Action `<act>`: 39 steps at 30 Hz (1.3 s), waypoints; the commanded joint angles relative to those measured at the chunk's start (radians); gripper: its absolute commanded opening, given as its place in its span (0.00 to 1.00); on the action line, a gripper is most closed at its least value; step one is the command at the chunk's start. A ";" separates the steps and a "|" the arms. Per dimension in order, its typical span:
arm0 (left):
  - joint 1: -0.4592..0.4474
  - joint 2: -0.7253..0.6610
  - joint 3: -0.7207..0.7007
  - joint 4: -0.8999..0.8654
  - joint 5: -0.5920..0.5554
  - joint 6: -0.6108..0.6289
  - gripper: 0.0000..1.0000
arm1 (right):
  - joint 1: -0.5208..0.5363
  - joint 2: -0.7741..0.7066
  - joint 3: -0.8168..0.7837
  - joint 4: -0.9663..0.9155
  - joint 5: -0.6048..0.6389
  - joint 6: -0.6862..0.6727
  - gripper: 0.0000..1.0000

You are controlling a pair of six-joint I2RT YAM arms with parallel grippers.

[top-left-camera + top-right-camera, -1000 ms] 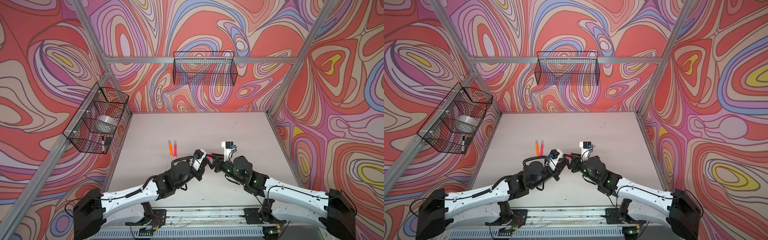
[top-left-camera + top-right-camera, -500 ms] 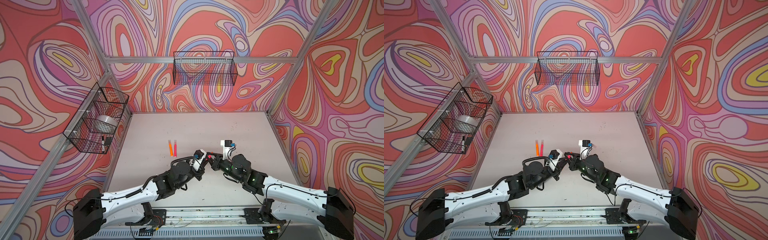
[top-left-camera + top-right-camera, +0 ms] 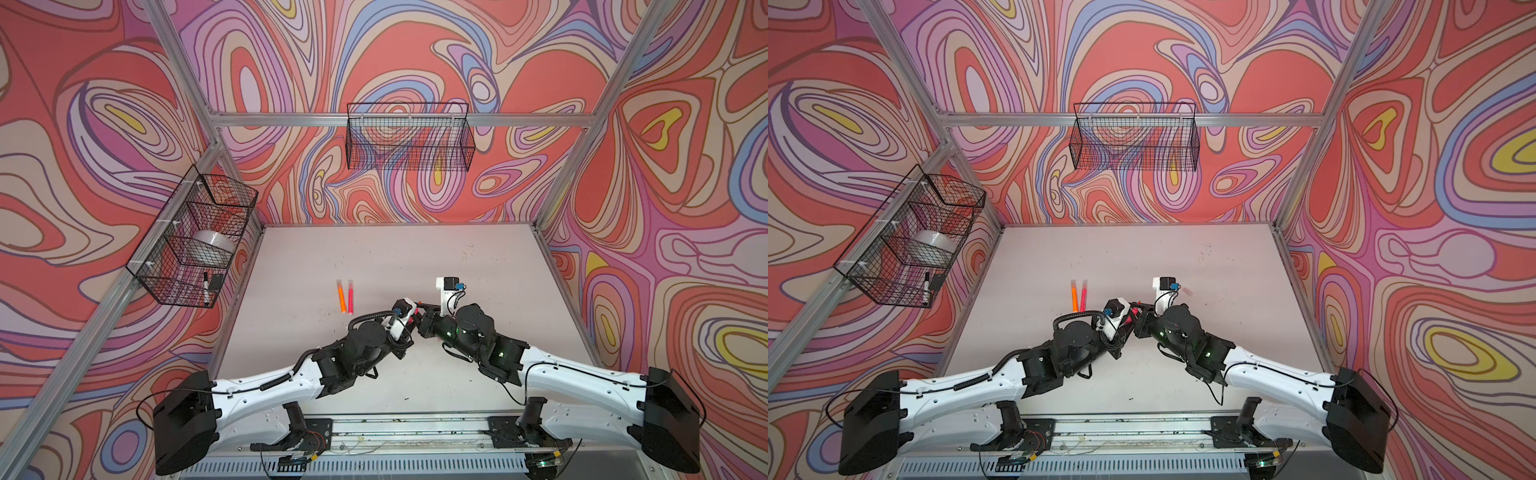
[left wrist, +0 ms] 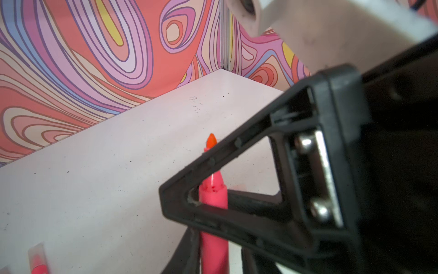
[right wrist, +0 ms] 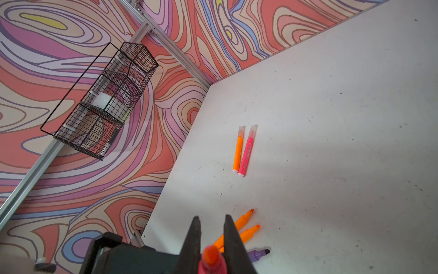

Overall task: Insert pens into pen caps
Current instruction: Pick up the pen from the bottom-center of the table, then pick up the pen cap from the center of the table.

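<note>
Pink pen (image 5: 211, 261) clamped between right fingers (image 5: 232, 237), orange tip protruding.

Held pink pen (image 5: 211, 265) barrel cut off at rt wrist-view edge.

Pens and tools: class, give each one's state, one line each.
Right tool: shut on the held pink pen.
Held pink pen: uncapped.
Left tool: at that pen's barrel, grip unclear.
Far orange pen: capped, lying flat.
Far pink pen: capped, lying flat.
Two nearer orange pens: uncapped, lying flat.
Purple pen: uncapped, lying flat.
</note>
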 commanded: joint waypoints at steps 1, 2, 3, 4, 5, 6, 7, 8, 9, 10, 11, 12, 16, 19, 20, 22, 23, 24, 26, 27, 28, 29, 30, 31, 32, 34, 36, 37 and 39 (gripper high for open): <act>0.001 0.006 0.030 0.008 -0.004 0.023 0.26 | 0.003 0.013 0.026 0.006 -0.008 0.000 0.00; 0.001 0.008 0.031 0.007 -0.003 0.023 0.22 | 0.003 0.015 0.026 0.007 -0.007 -0.001 0.00; 0.003 0.008 0.033 0.005 0.000 0.021 0.19 | 0.003 0.016 0.025 0.005 -0.004 0.000 0.00; 0.003 0.006 0.037 0.002 0.001 0.021 0.17 | 0.004 0.018 0.023 0.005 -0.001 0.003 0.00; 0.003 0.006 0.040 -0.003 0.000 0.021 0.13 | 0.003 0.020 0.023 0.001 0.002 0.006 0.00; 0.003 0.006 0.046 -0.010 -0.004 0.020 0.08 | 0.003 0.022 0.020 0.001 0.005 0.008 0.00; 0.005 0.006 0.051 -0.019 -0.010 0.016 0.03 | 0.003 0.022 0.020 -0.001 0.008 0.007 0.00; 0.008 0.005 0.053 -0.025 -0.018 0.012 0.00 | 0.003 0.024 0.020 -0.002 0.009 0.003 0.08; 0.012 0.005 0.051 -0.025 -0.024 0.009 0.00 | 0.003 0.022 0.019 -0.004 0.010 -0.001 0.22; 0.017 0.007 0.045 -0.017 -0.027 0.003 0.00 | 0.004 0.020 0.017 -0.006 0.012 -0.009 0.35; 0.032 0.007 0.037 -0.012 -0.028 -0.013 0.00 | 0.003 0.016 0.017 -0.013 0.015 -0.014 0.48; 0.057 0.006 0.031 -0.012 -0.011 -0.038 0.00 | 0.003 0.009 0.019 -0.027 0.021 -0.021 0.57; 0.205 -0.014 -0.007 -0.021 0.085 -0.174 0.00 | 0.004 -0.033 0.017 -0.112 0.069 -0.035 0.72; 0.317 -0.042 -0.041 -0.039 0.149 -0.260 0.00 | 0.002 -0.084 0.004 -0.210 0.141 -0.033 0.74; 0.337 -0.054 -0.056 -0.033 0.159 -0.271 0.00 | 0.004 -0.100 -0.002 -0.247 0.184 -0.030 0.75; 0.345 -0.081 -0.115 -0.009 0.155 -0.274 0.00 | 0.001 -0.119 -0.002 -0.335 0.274 -0.029 0.76; 0.345 -0.096 -0.136 0.009 0.164 -0.275 0.00 | 0.001 -0.118 0.004 -0.382 0.323 -0.029 0.77; 0.345 -0.107 -0.157 0.033 0.178 -0.273 0.00 | -0.001 -0.107 0.015 -0.432 0.372 -0.029 0.77; 0.345 -0.113 -0.176 0.063 0.197 -0.273 0.00 | -0.015 -0.064 0.046 -0.508 0.442 -0.021 0.78; 0.345 -0.110 -0.175 0.060 0.204 -0.273 0.00 | -0.034 -0.032 0.063 -0.537 0.456 -0.019 0.79; 0.345 -0.106 -0.171 0.053 0.210 -0.272 0.00 | -0.053 -0.005 0.078 -0.549 0.455 -0.019 0.80; 0.345 -0.096 -0.166 0.046 0.218 -0.270 0.00 | -0.079 0.028 0.090 -0.552 0.439 -0.024 0.80; 0.345 -0.088 -0.165 0.046 0.226 -0.270 0.00 | -0.109 0.060 0.098 -0.543 0.417 -0.027 0.80; 0.345 -0.080 -0.168 0.054 0.232 -0.271 0.00 | -0.137 0.087 0.100 -0.527 0.391 -0.029 0.80; 0.345 -0.072 -0.175 0.069 0.242 -0.272 0.00 | -0.168 0.113 0.097 -0.497 0.358 -0.033 0.80; 0.345 -0.056 -0.189 0.103 0.255 -0.276 0.00 | -0.221 0.158 0.083 -0.427 0.303 -0.039 0.81; 0.345 -0.046 -0.193 0.117 0.271 -0.277 0.00 | -0.274 0.207 0.085 -0.381 0.255 -0.044 0.82; 0.345 -0.041 -0.190 0.117 0.277 -0.276 0.00 | -0.300 0.234 0.094 -0.369 0.234 -0.044 0.83; 0.345 -0.031 -0.180 0.110 0.285 -0.273 0.00 | -0.337 0.283 0.114 -0.353 0.191 -0.047 0.83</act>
